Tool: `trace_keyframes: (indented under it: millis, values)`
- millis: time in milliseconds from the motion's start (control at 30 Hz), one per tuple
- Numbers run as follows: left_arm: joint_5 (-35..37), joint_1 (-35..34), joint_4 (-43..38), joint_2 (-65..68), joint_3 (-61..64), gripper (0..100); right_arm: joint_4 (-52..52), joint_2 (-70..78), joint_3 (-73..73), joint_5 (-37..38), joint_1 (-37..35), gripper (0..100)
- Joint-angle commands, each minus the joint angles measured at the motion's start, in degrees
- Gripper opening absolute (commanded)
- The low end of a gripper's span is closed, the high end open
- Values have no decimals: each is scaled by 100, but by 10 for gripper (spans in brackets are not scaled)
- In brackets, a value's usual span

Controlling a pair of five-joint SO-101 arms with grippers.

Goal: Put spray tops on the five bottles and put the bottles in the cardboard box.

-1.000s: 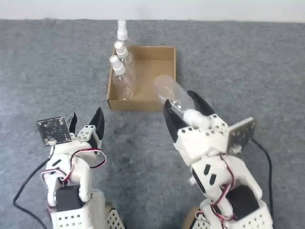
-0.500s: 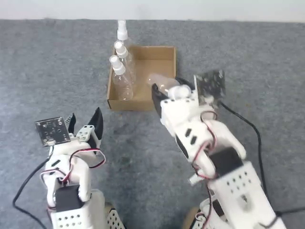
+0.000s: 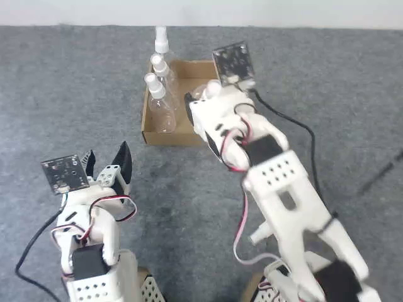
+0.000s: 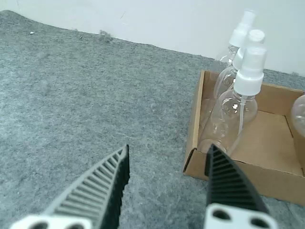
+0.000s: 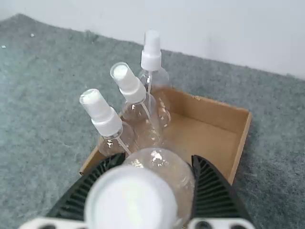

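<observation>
the right arm has swung forward from its side of the table and now hangs over the cardboard box (image 3: 167, 137); the left arm has stayed put. the right gripper (image 5: 151, 188) is clamped round a clear bottle (image 5: 159, 164) fitted with a white spray top (image 5: 127, 200), cap end toward the wrist, base pointing down into the box. i cannot tell whether it touches the floor. inside the box, three capped bottles (image 5: 138, 114) stand upright in a row along one side wall, the rest of the brown floor bare. the left gripper (image 4: 167, 157) hovers over the grey carpet (image 3: 75, 82) short of the box, fingers spread apart, holding nothing.
</observation>
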Motion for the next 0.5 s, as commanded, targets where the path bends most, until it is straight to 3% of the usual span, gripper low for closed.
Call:
trace_keyframes:
  millis: [0,467]
  values:
    - [26,-9,-202,-79,-4,235,57,277,-747,79,119,86]
    - [-141,-9,-431,-79,145,235,57,2536,-2664,325,514,86]
